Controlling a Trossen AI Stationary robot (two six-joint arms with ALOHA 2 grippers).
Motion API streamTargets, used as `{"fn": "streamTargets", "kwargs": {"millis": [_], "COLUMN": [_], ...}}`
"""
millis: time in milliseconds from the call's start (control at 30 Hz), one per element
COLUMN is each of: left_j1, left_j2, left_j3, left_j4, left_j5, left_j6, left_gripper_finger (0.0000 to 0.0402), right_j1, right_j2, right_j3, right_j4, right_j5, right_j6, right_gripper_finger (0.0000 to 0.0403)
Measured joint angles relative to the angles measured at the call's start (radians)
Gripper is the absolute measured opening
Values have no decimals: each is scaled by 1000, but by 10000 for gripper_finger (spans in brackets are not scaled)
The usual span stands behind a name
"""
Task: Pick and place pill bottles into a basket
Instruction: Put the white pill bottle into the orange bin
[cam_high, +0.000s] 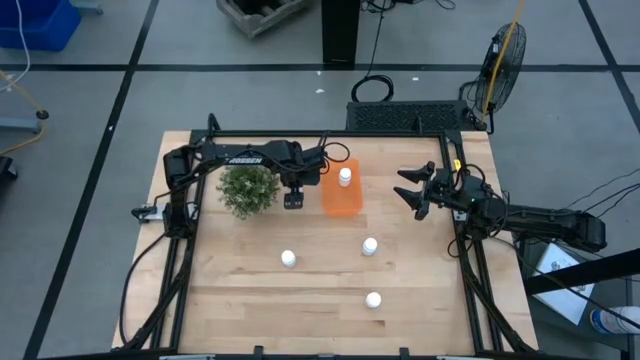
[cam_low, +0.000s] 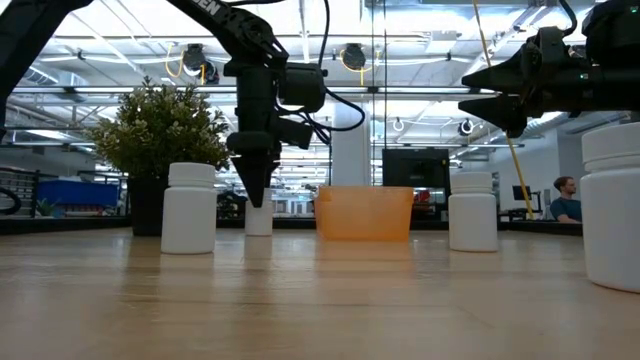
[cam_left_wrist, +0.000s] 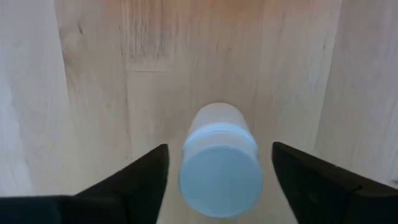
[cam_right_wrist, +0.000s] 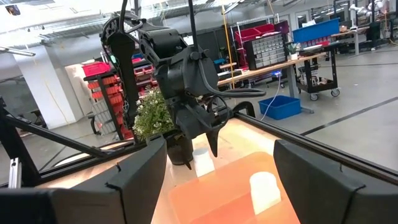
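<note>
My left gripper (cam_high: 293, 197) points down between the plant and the orange basket (cam_high: 341, 198). It is open, with one finger on either side of an upright white pill bottle (cam_left_wrist: 221, 168) and apart from it. The bottle stands on the table, also shown in the low view (cam_low: 258, 219). Another bottle (cam_high: 345, 177) stands inside the basket. Three bottles stand on the table nearer the front (cam_high: 288, 258), (cam_high: 369, 245), (cam_high: 373, 298). My right gripper (cam_high: 413, 190) is open and empty, raised to the right of the basket.
A bushy green plant (cam_high: 247, 190) in a dark pot stands close to the left of my left gripper. Black frame rails run along the table's left (cam_high: 180, 270) and right (cam_high: 470, 280) sides. Bare wood lies between the front bottles and the near edge.
</note>
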Motion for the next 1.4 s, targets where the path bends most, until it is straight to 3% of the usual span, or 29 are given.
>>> {"fn": "streamTargets", "kwargs": {"millis": [233,700,967,1167,1400], "left_j1": [0,-29,-77,-95,-46], "left_j2": [-1,-14,-48,-55,-52], "left_j3": [2,36,168,311,432], "left_j4": [1,-71,-138,-162,-155], "left_j5": [22,14,-18,-117,-55], "left_j6": [17,42,38,58,80], "left_gripper_finger": [164,164,164,164,164], "right_j1": [0,0,0,0,0], "right_j2": [0,0,0,0,0], "right_j3": [0,0,0,0,0], "right_j4": [0,0,0,4,7], "right_j5": [0,0,0,1,1], "right_j6": [0,0,0,18,22], "right_gripper_finger": [286,286,286,286,286]}}
